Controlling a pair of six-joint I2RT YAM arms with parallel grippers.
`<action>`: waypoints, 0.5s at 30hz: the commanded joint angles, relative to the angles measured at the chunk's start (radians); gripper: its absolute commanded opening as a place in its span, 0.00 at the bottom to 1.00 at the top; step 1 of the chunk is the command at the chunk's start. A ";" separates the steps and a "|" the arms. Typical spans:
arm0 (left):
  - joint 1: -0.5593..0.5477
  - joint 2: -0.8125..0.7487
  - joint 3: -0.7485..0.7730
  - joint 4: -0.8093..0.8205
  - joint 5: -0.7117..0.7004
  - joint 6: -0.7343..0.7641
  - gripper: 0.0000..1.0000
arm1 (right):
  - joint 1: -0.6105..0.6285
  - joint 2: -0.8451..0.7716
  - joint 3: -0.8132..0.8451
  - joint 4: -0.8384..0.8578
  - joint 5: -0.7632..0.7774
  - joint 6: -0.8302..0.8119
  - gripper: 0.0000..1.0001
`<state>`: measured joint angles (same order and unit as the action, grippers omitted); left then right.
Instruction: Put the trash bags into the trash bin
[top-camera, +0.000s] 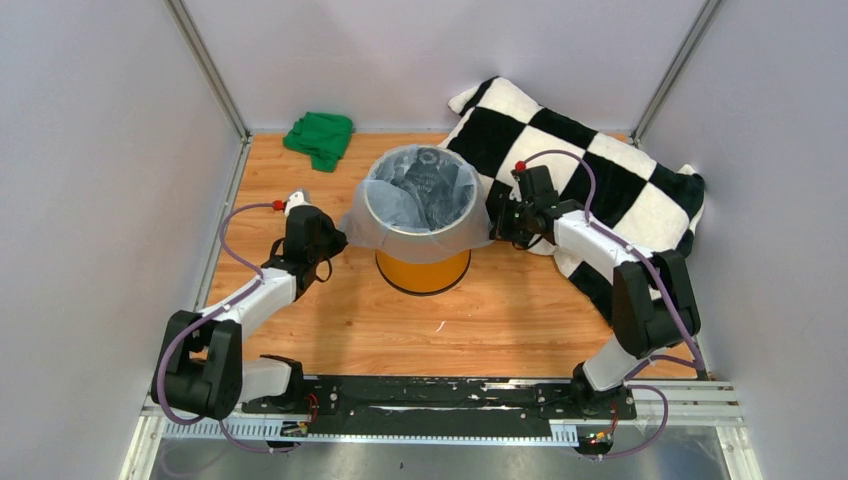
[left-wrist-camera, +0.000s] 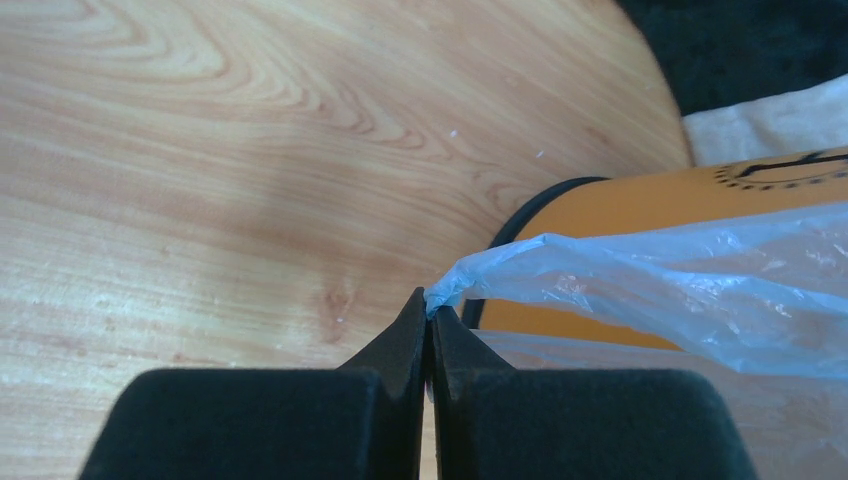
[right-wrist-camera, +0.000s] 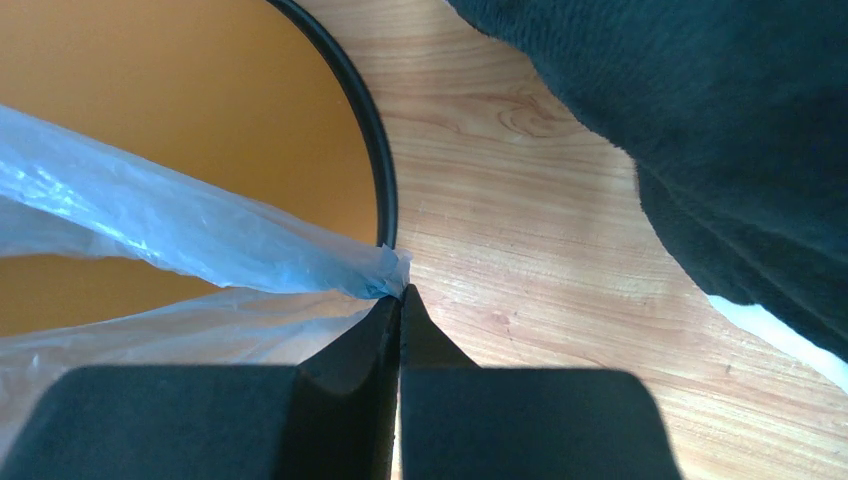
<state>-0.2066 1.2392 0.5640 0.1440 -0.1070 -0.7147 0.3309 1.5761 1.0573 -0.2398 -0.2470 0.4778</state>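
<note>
Top external: bag over bin top

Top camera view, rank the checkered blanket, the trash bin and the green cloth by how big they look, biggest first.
1. checkered blanket, clearly the largest
2. trash bin
3. green cloth, the smallest

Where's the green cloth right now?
Top view: green cloth lies in the far-left corner of the table, behind and left of the trash bin, apart from it.
</note>
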 joint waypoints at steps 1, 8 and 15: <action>0.001 0.043 -0.029 -0.022 -0.065 -0.011 0.00 | 0.036 0.048 0.007 -0.040 0.081 -0.039 0.00; -0.002 0.053 -0.032 -0.022 -0.082 -0.008 0.00 | 0.040 0.060 -0.016 -0.034 0.134 -0.054 0.00; -0.042 0.086 -0.040 -0.023 -0.131 0.013 0.00 | 0.045 0.085 -0.066 0.001 0.140 -0.049 0.00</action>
<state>-0.2211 1.2942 0.5438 0.1299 -0.1535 -0.7254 0.3660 1.6321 1.0363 -0.2420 -0.1600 0.4477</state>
